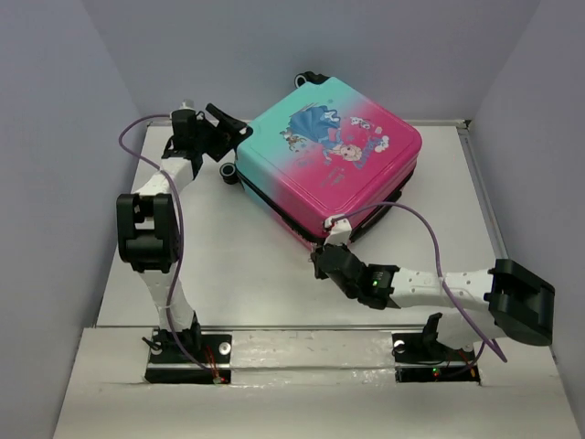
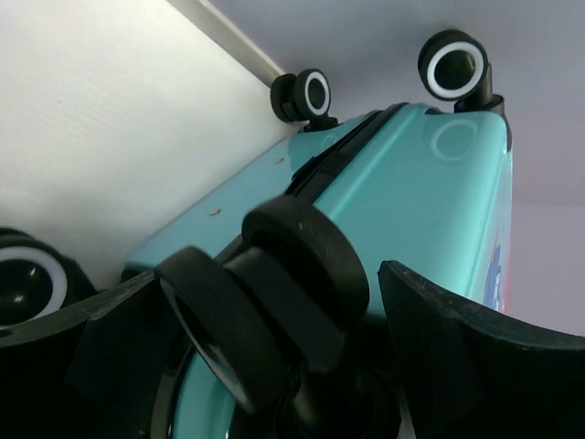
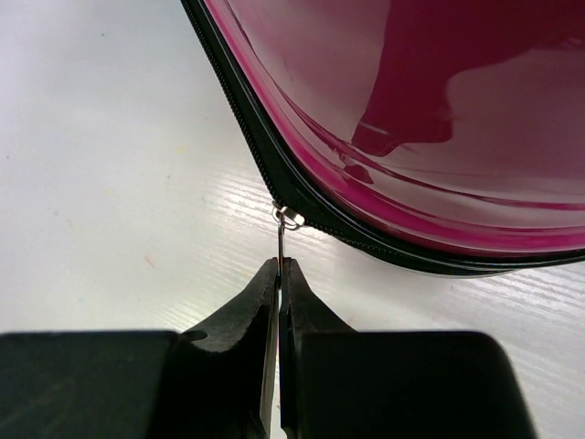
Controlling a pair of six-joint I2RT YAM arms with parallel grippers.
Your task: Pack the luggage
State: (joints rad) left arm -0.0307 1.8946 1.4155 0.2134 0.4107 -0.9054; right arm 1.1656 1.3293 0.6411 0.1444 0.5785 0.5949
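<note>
The luggage (image 1: 329,155) lies flat and closed on the table, its teal end far left and its pink end near right (image 3: 439,110). My left gripper (image 1: 233,137) is at its far-left corner, open. A black twin wheel (image 2: 274,293) stands between the wide-apart jaws (image 2: 265,302), and the fingers are not pressing on it. My right gripper (image 1: 322,261) is at the near pink corner. It is shut (image 3: 280,265) on the thin metal zipper pull (image 3: 283,240), which hangs from the dark zipper line (image 3: 256,155).
Another wheel (image 1: 228,172) rests on the white table (image 1: 274,274) just below the left gripper. Two more wheels (image 2: 311,91) (image 2: 455,66) stick out at the suitcase's far end. Grey walls enclose the table, and a metal rail (image 1: 484,192) runs along its right edge.
</note>
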